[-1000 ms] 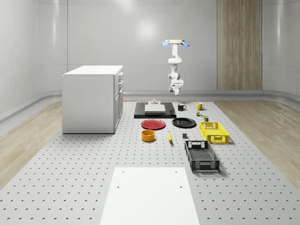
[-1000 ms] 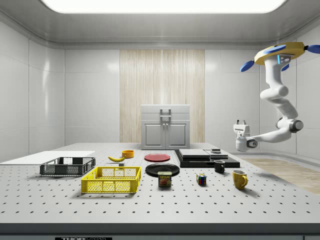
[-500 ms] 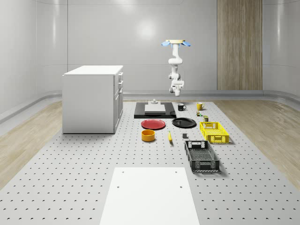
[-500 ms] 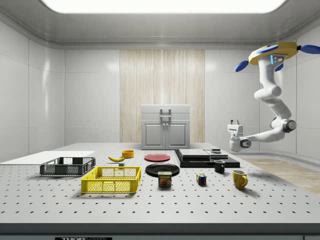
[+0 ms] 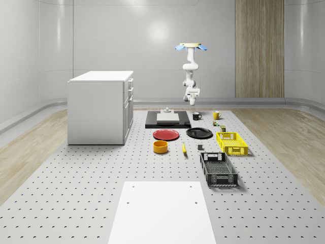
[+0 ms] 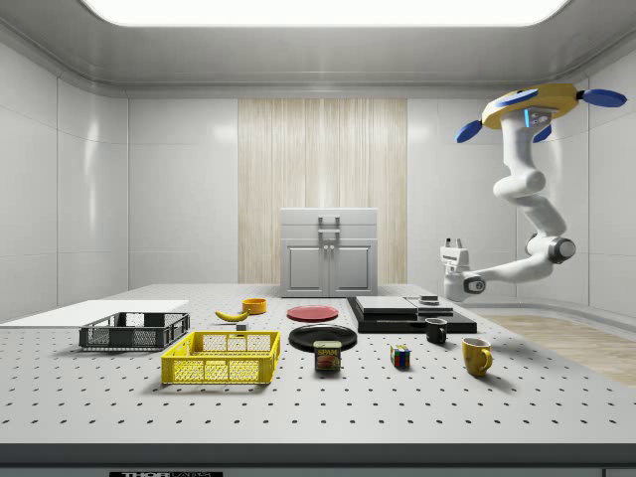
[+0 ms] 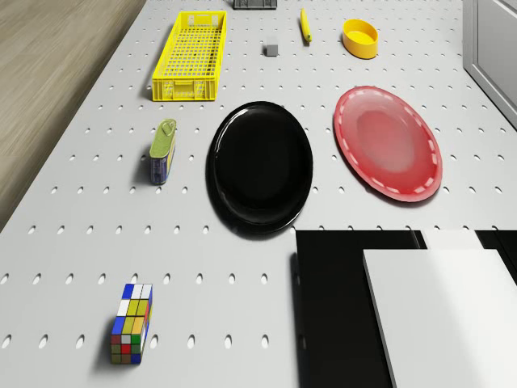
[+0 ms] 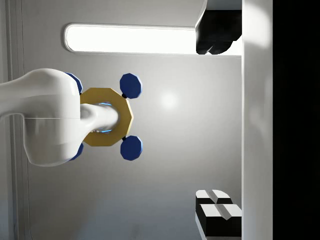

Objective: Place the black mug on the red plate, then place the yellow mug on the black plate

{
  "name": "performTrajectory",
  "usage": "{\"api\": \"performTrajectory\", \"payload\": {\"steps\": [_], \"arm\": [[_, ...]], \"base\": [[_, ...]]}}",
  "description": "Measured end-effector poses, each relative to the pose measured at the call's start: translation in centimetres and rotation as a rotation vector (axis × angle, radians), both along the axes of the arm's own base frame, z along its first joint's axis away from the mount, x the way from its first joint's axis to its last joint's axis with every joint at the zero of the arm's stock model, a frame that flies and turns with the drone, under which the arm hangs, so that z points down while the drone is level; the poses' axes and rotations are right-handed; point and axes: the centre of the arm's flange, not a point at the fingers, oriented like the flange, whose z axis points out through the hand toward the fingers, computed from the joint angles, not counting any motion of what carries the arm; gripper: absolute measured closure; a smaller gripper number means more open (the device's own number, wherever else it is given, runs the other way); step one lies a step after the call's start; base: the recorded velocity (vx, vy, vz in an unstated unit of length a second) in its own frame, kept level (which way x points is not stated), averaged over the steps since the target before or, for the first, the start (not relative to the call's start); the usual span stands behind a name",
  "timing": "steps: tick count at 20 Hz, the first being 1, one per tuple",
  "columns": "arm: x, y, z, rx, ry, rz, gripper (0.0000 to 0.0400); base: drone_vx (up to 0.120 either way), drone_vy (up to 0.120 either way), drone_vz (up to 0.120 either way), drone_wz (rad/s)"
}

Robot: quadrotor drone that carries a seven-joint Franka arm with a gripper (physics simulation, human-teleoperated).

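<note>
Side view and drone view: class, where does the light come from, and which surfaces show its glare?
Side view: a bright ceiling panel lights the room from above, with short shadows under the yellow mug. Drone view: soft sheen on the red plate and black plate.

Black mug (image 6: 436, 331) standing open overhead, black slab (image 6: 410, 314) lying just behind it; yellow mug (image 6: 476, 356) sitting clear on all sides; can standing beside the black plate, cube (image 6: 399, 357) lying between the mugs and black plate (image 7: 260, 166); red plate (image 7: 388, 144) lying unobstructed beside it
</note>
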Motion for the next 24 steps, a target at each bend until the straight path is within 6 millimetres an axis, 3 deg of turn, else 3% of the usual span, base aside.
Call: {"api": "performTrajectory", "payload": {"steps": [8,14,19,24], "arm": [[-0.1,1.0,-0.1,-0.096,-0.006,-0.003,0.0],[-0.1,3.1,-0.6,-0.322,-0.01,-0.009,0.0],[0.0,6.8,-3.0,-0.762,-0.012,-0.02,0.0],[0.2,9.5,-10.0,-1.531,-0.01,-0.042,0.0]], "base": [[0.12,0.0,0.0,0.0],[0.047,0.0,0.0,0.0],[0.0,0.0,-0.088,0.0],[0.12,0.0,-0.12,0.0]]}}
